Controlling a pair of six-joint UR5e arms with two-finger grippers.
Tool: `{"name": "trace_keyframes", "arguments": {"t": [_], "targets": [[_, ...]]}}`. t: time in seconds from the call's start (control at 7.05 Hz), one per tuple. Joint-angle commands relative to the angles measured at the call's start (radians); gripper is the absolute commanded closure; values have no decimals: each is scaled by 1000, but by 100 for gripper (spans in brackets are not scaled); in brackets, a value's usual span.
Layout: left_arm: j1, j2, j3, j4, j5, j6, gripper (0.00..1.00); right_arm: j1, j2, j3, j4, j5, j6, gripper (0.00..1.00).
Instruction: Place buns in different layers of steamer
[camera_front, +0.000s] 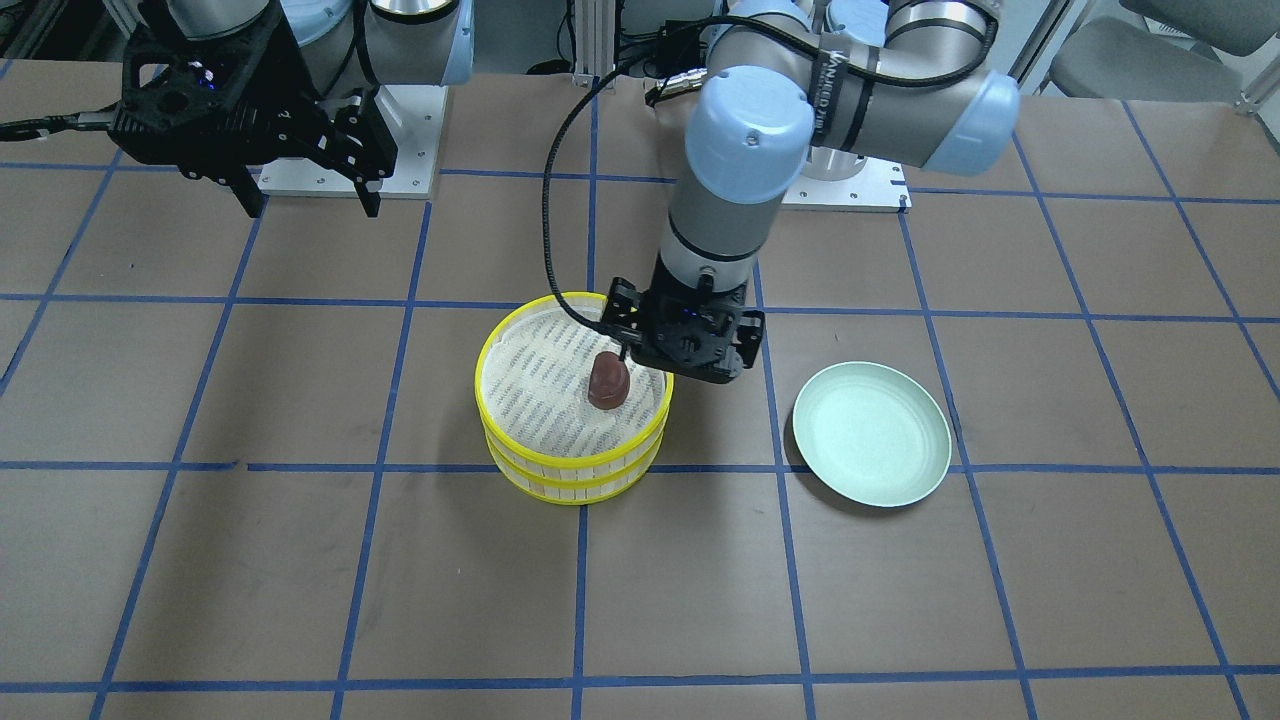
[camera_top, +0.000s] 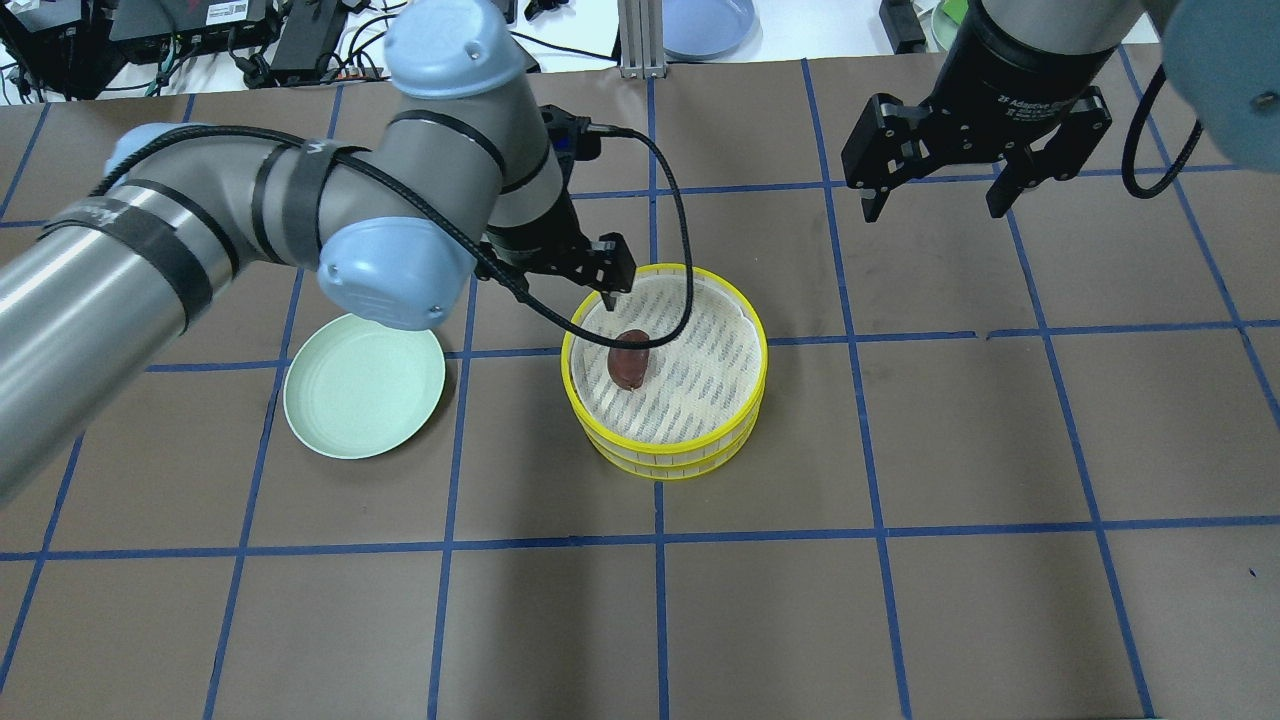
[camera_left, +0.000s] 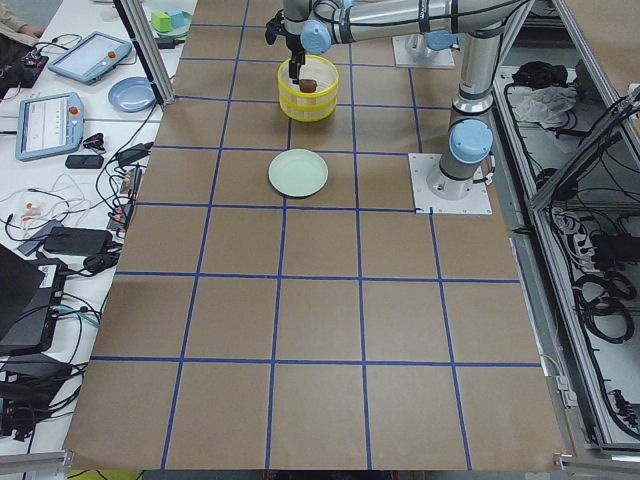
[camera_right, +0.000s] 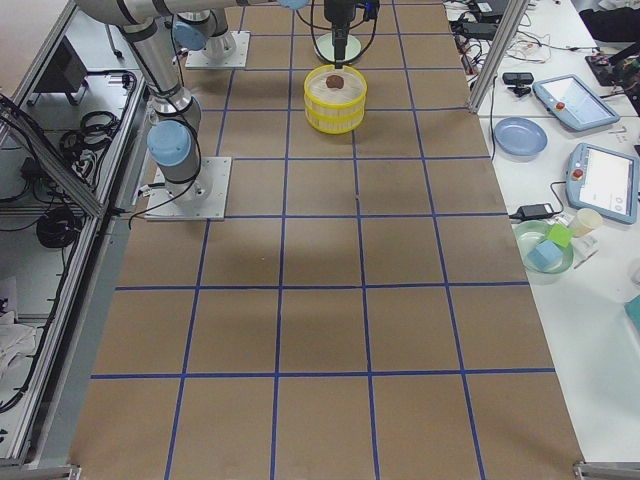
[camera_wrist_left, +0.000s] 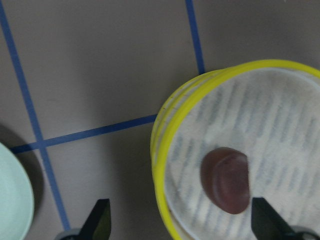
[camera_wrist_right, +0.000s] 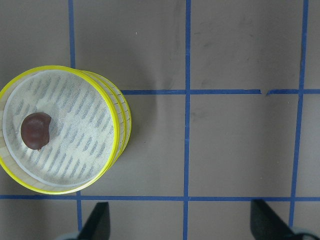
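Note:
Two yellow-rimmed steamer trays (camera_front: 572, 463) (camera_top: 665, 443) stand stacked mid-table. The reddish-brown bun (camera_front: 608, 381) (camera_top: 628, 360) lies on the top tray's striped liner, near the plate side. It also shows in the left wrist view (camera_wrist_left: 226, 179) and the right wrist view (camera_wrist_right: 36, 130). The cream-white bun is hidden. My left gripper (camera_front: 672, 358) (camera_wrist_left: 182, 225) is open and empty, straddling the steamer's rim (camera_wrist_left: 159, 165) above and beside the brown bun. My right gripper (camera_front: 305, 200) (camera_top: 935, 205) is open and empty, high above the table, apart from the steamer.
A pale green plate (camera_front: 870, 435) (camera_top: 363, 385) lies empty beside the steamer on my left arm's side. Brown table with blue tape grid. Tablets, bowls and cables sit on side benches beyond the table's far edge.

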Motion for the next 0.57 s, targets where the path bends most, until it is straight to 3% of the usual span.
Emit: {"name": "trace_keyframes", "arguments": {"t": [0.0, 0.43], "targets": [[147, 38, 3, -67, 100, 149, 0, 0, 0, 1, 0, 1, 0, 0], [184, 163, 55, -209, 156, 173, 0, 0, 0, 1, 0, 2, 0, 0]]}}
